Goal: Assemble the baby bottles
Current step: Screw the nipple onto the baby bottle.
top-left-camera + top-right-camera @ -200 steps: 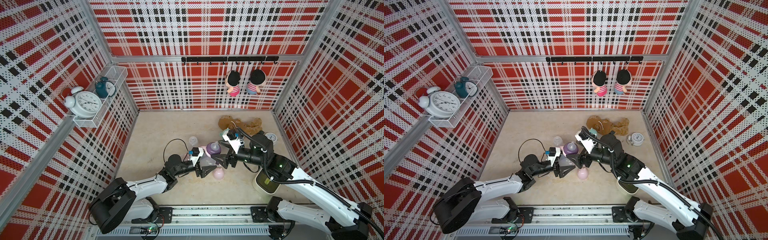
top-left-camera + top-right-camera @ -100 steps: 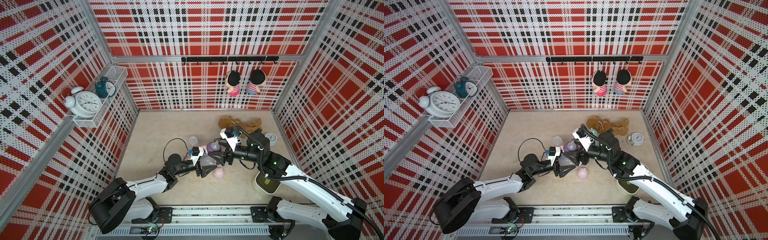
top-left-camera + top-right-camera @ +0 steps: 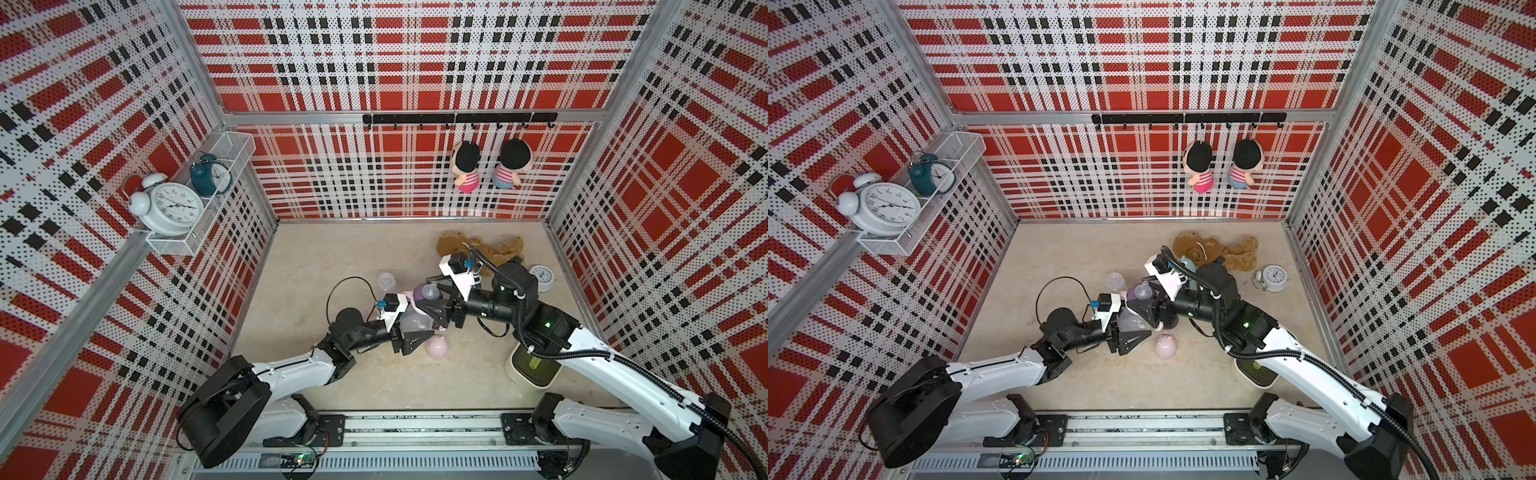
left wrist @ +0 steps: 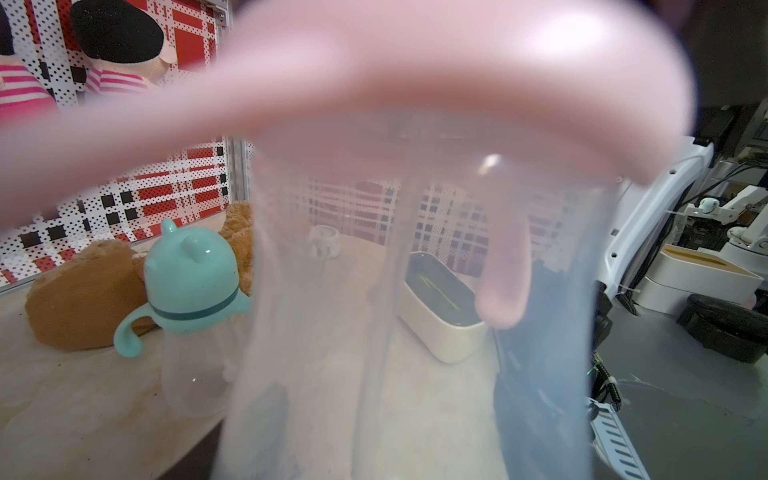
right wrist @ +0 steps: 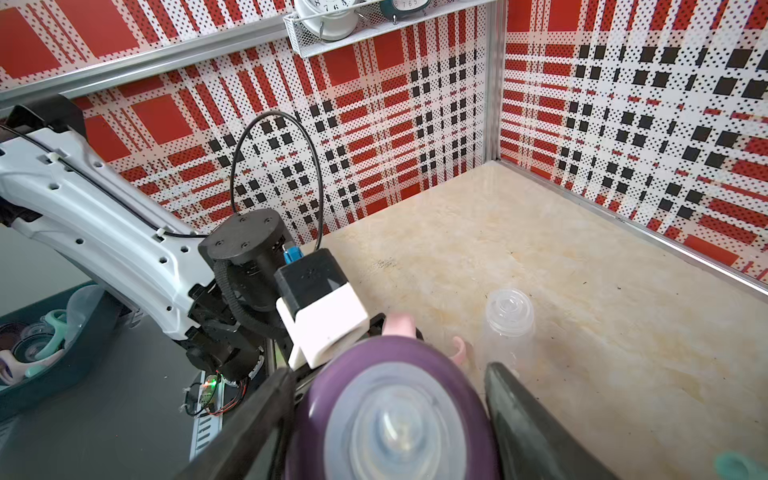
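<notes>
Down on the beige counter (image 3: 353,249): a clear bottle (image 3: 386,282) stands upright near the middle. A pink eared cap (image 3: 437,347) sits well apart from it, toward the front. At the back a brown plush bear (image 3: 455,245) sprawls flat, with a mint-capped bottle (image 4: 189,286) upright just beside it. A white alarm clock (image 3: 542,277) lies by the right wall, and a cream tub (image 3: 510,370) sits front right.

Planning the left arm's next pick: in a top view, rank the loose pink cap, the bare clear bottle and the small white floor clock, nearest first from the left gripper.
1. pink cap, on the floor just right of the left gripper.
2. bare clear bottle, behind the gripper, toward the back wall.
3. small white clock, far right, near the side wall.
</notes>
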You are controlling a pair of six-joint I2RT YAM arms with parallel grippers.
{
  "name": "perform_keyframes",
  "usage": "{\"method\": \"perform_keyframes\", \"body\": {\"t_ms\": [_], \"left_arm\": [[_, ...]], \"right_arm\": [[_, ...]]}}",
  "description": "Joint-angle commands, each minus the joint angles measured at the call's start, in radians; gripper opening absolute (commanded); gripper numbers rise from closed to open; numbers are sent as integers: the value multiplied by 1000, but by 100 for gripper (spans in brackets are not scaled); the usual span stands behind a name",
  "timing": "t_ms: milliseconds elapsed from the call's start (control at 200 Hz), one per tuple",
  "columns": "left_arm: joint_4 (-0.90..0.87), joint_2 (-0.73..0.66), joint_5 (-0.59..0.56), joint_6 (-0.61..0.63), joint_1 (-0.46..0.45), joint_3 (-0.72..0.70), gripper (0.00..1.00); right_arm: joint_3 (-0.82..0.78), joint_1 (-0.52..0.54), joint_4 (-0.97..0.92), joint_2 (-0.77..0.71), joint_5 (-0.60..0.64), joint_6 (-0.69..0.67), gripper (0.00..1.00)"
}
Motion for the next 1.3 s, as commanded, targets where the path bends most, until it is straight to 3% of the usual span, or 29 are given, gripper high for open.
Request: {"method": "perform_keyframes", "body": {"t_ms": [0,105,261,496,782,897,1002,1097,1208,1293], "left_arm": [[47,-22,-7,1,-4,33,0],[44,-23,-13,1,-4,33,0],[26,-33,-83,-3,-7,38,0],[-39,-91,-455,46,-70,37,0],[-41,-66,-851,104,-183,61,0],[-39,-31,-944,105,-220,82,0],[-41,-2,-962,104,-242,99,0],[-42,0,-963,107,-249,100,0],[-49,-18,-947,108,-244,93,0],[-59,-39,-831,108,-212,86,0]], "right_arm": [[9,-6,-4,19,-10,-15,70],[25,-7,-28,40,-30,-16,69],[37,-7,-58,52,9,-3,59],[108,-1,-204,83,153,108,46],[165,70,-224,119,424,425,44],[216,149,-275,160,670,528,44],[199,174,-228,172,701,579,44],[176,177,-203,159,699,596,51],[180,176,-193,136,645,571,80],[190,174,-180,112,581,486,89]]}}
